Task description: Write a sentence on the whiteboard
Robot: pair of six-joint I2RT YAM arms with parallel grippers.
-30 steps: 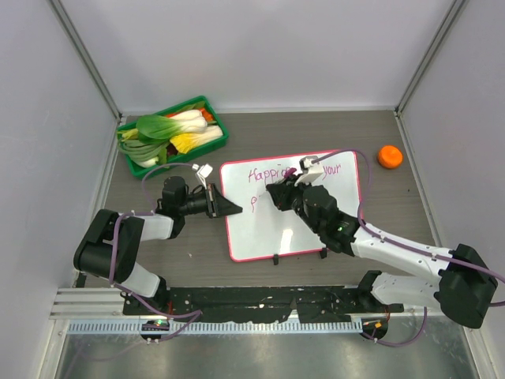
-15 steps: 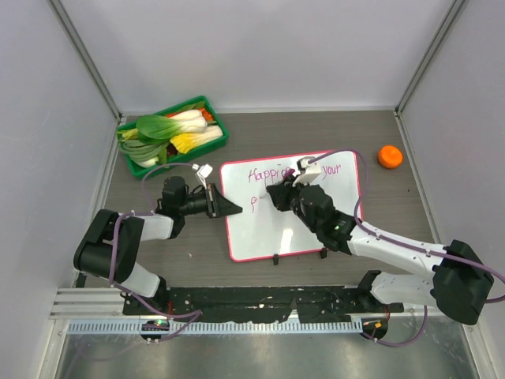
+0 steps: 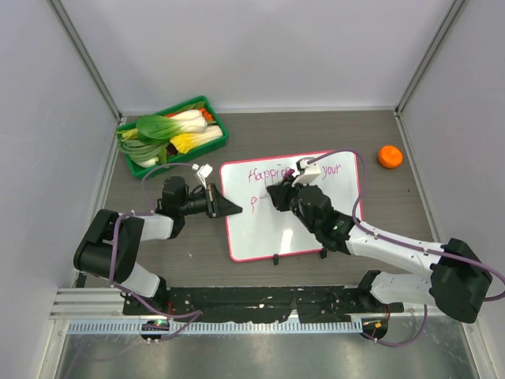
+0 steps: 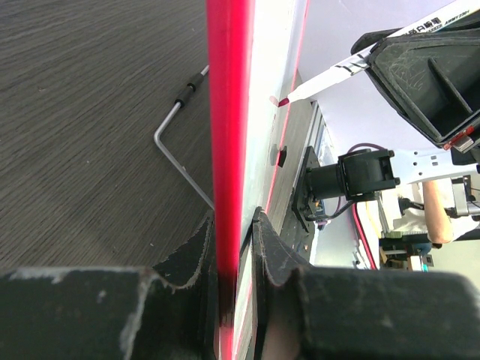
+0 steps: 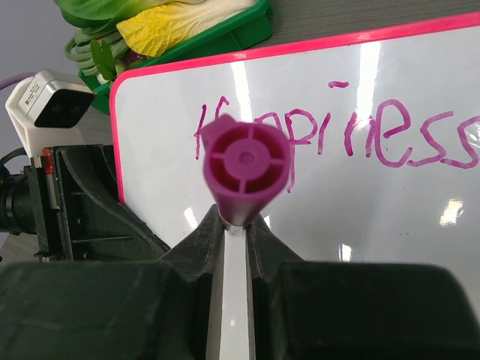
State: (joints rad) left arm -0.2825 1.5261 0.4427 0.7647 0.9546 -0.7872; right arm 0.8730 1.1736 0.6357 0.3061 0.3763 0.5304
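Note:
The whiteboard (image 3: pixel 308 221) with its pink-red frame lies mid-table. The sentence (image 3: pixel 264 174) runs along its top in purple letters, reading "Happiness" (image 5: pixel 375 139) in the right wrist view, with "your" further right and one small mark (image 3: pixel 254 205) below. My left gripper (image 3: pixel 233 209) is shut on the board's left frame edge (image 4: pixel 225 135), one finger on each side (image 4: pixel 231 221). My right gripper (image 3: pixel 276 193) is shut on a purple-capped white marker (image 5: pixel 246 161) over the board's upper left. The marker tip (image 4: pixel 283 100) is at the board's surface.
A green tray (image 3: pixel 209 144) of leafy vegetables stands at the back left, also in the right wrist view (image 5: pixel 247 26). An orange round object (image 3: pixel 389 156) lies at the right. The board's two black feet (image 3: pixel 276 259) point toward the near edge. Grey walls enclose the table.
My right gripper with the marker has shifted very slightly over the board. The left gripper still clamps the board's edge and has not moved.

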